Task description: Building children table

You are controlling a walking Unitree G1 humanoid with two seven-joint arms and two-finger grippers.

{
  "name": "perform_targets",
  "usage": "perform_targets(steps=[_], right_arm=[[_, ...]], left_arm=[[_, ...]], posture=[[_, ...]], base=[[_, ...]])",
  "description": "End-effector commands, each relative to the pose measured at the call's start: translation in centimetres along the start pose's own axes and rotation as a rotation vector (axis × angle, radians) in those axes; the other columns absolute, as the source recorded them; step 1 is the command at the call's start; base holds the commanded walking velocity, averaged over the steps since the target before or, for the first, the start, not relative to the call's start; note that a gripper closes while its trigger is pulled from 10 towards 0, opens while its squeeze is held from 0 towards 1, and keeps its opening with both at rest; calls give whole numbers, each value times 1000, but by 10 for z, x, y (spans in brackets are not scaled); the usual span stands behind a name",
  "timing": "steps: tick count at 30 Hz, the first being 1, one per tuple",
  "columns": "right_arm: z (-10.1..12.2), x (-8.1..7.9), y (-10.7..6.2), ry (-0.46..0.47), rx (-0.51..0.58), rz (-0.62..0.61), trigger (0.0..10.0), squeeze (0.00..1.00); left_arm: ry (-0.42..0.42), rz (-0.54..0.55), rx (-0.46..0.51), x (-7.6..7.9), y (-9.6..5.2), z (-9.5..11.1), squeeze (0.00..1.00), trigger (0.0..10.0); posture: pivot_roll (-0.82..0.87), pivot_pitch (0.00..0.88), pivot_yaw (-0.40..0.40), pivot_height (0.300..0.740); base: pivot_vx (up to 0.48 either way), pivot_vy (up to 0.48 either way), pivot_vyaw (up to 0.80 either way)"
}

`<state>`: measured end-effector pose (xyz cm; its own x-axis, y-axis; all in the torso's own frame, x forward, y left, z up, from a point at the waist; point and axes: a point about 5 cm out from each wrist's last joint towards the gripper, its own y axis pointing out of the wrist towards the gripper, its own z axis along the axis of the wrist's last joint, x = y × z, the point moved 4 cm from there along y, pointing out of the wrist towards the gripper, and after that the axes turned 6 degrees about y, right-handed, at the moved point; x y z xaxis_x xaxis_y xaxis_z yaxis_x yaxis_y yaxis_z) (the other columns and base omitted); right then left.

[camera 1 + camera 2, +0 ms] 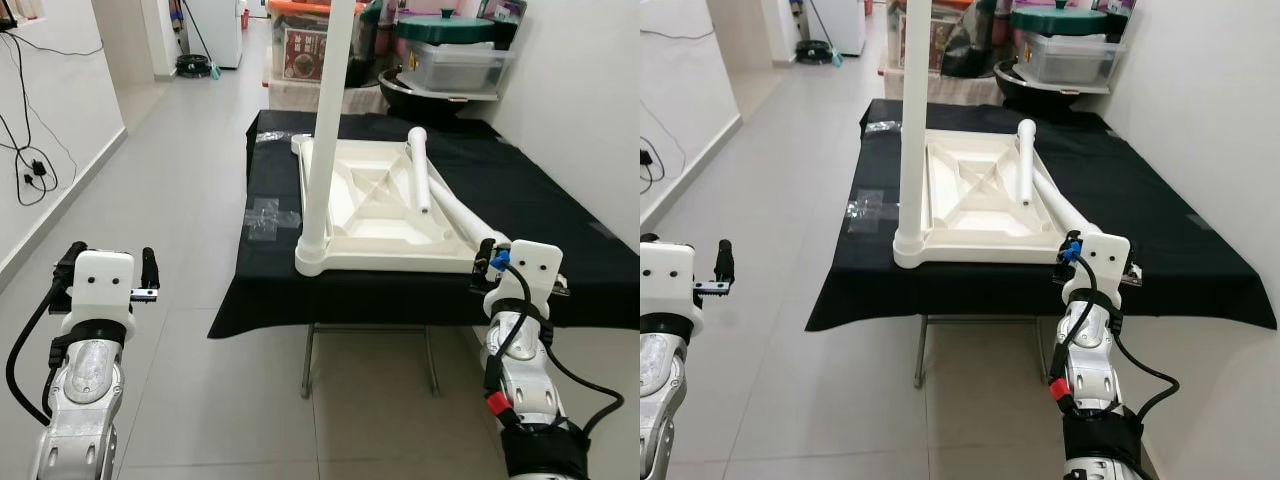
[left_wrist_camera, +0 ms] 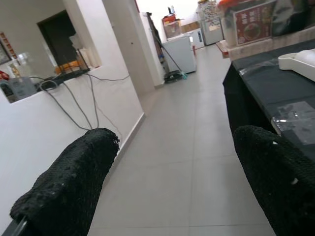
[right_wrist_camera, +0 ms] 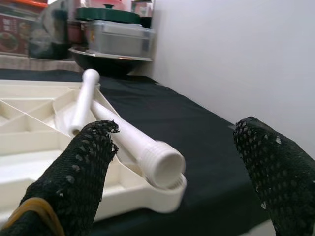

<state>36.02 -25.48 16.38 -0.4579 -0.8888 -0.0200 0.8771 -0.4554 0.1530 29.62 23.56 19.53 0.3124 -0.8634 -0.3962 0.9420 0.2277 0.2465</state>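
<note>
Two loose legs (image 3: 125, 135) on upturned tabletop (image 1: 375, 205), right end effector (image 3: 172, 167) spread just before them

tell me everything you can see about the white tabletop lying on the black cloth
The white tabletop looks like moulded plastic and lies upside down on the black cloth, its ribbed underside facing up with diagonal braces crossing in the recessed middle. One leg stands upright in its near left corner socket. Two loose legs lie across its right side, the nearer one's threaded end resting on the near right corner. The right tool, open, is close before that end without touching it.
</note>
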Motion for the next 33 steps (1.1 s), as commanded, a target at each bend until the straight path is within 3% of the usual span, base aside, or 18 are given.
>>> perform_targets(steps=[1, 15, 25, 29, 33], right_arm=[[-4, -2, 1, 14, -27, 12, 10000, 0], [-2, -7, 8, 22, -33, 36, 10000, 0], [2, -8, 12, 23, -26, 47, 10000, 0], [3, 1, 19, 15, -30, 12, 10000, 0], [12, 9, 30, 59, -18, -7, 10000, 0]], left_arm=[[-10, -23, -6, 6, -1, -2, 0, 10000], [-22, -4, -10, 5, -2, -4, 0, 10000], [-33, 2, -36, 6, -5, -9, 0, 10000], [-38, -21, -51, 11, -9, -13, 0, 10000], [-72, -91, -67, 28, -16, -15, 0, 10000]], posture=[[120, 41, -98, 740], [122, 38, -105, 740], [124, 29, -107, 740], [129, 27, -108, 740], [130, 23, -107, 740]], base=[[360, 0, 0], [321, 0, 0], [0, 0, 0], [0, 0, 0], [0, 0, 0]])
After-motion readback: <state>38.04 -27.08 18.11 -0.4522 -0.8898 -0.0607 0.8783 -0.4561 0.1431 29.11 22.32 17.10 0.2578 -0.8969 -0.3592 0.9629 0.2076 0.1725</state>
